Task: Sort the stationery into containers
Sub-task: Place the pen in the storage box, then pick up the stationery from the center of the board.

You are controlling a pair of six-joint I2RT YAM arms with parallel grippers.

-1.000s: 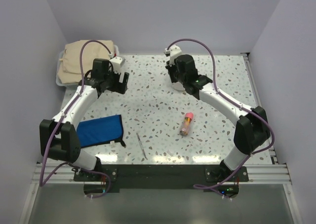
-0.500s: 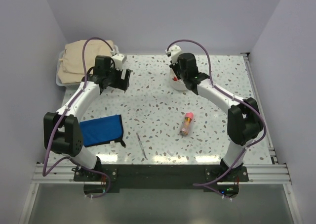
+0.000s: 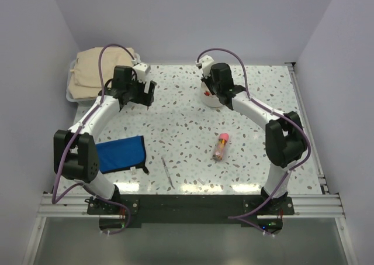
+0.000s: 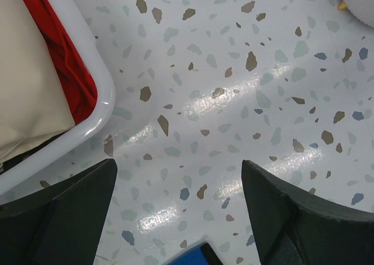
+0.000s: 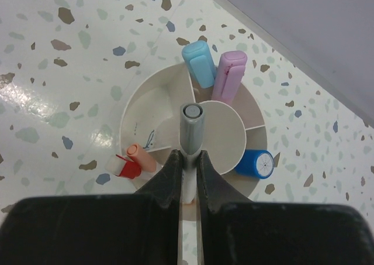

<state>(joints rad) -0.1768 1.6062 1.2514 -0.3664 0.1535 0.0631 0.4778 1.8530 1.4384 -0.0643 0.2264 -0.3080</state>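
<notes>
With a silver pen (image 3: 168,172) and pink-red tube (image 3: 220,147) lying unsorted nearby, a grey pen (image 5: 191,127) was clamped upright by the right gripper (image 5: 188,159) over the divided cup (image 5: 140,110) at twelve o'clock, apparently for dropping in, while the left gripper (image 4: 178,212) was held spread, empty, beside the ten-o'clock bin (image 4: 99,116).

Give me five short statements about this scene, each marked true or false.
1. The right gripper is shut on a grey pen. True.
2. The left gripper holds a marker. False: it is open and empty, above the bare table.
3. The round cup holds a blue-capped marker and a lilac marker. True.
4. The pink-red tube is in the round cup. False: it lies on the table.
5. A slim silver pen lies on the table near the blue pouch. True.
</notes>
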